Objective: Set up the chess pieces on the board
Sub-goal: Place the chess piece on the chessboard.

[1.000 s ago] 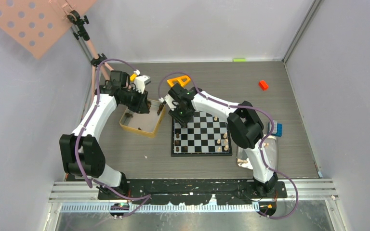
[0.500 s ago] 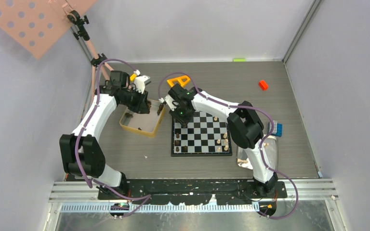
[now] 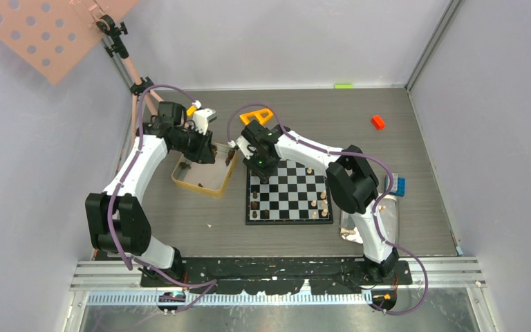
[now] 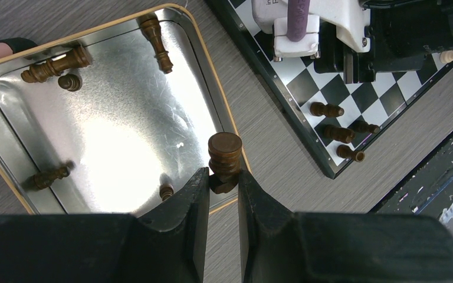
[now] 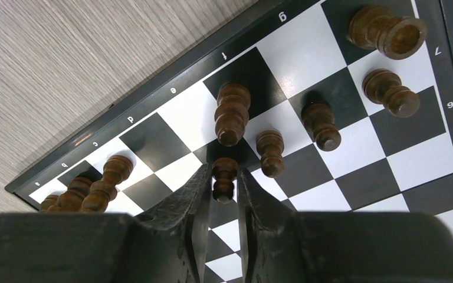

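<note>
The board [image 3: 297, 188] lies mid-table with dark chess pieces [image 3: 256, 205] along its left side and pale ones [image 3: 323, 200] on its right. My left gripper [image 4: 222, 180] is shut on a dark brown piece [image 4: 225, 154], held over the back part of the gold tin [image 4: 224, 112]. Several dark pieces [image 4: 53, 65] lie in the tin. My right gripper [image 5: 223, 184] is part open around a dark pawn [image 5: 225, 177] standing on a square at the board's far left corner [image 3: 258, 171], among other dark pieces [image 5: 232, 112].
An orange triangle [image 3: 257, 115] lies behind the board. A red block [image 3: 377, 122] sits at the far right. A blue brick [image 3: 399, 185] and a silver tray [image 3: 390, 220] are right of the board. The tin [image 3: 205, 181] is left of it.
</note>
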Controlling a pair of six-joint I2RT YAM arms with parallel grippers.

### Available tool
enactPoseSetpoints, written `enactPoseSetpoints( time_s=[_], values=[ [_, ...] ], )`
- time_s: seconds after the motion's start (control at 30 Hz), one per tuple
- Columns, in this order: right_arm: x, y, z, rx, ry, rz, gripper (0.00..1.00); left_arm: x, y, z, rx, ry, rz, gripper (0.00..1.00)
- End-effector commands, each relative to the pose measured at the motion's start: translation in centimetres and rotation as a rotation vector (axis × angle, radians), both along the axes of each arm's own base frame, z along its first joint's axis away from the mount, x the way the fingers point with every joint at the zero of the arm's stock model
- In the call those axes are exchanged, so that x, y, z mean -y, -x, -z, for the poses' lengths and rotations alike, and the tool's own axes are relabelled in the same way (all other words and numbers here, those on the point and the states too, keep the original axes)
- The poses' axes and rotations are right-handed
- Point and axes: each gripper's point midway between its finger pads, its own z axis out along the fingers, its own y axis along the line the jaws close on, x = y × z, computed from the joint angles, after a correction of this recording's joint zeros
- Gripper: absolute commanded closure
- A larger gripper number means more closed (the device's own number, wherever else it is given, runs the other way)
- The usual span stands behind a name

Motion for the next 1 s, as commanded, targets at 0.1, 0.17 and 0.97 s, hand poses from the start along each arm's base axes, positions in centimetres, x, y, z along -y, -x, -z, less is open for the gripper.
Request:
enactPoseSetpoints(
  time_s=[0.1, 0.17, 0.97],
  values=[
    [-1.1, -0.7, -2.7, 0.054, -0.051, -0.006, 0.65, 0.3, -0.1, -1.4, 0.025, 0.032, 0.008, 0.98],
    [-1.1, -0.7, -3.2, 0.059, -0.059, -0.003, 0.61, 0.4, -0.2, -1.4, 0.025, 0.035, 0.011, 0.98],
    [3.5, -2.8, -19.2, -0.259, -0.891, 0.268, 0.44, 13.2, 1.7, -3.7, 0.123, 0.097, 0.451, 0.96]
  ],
)
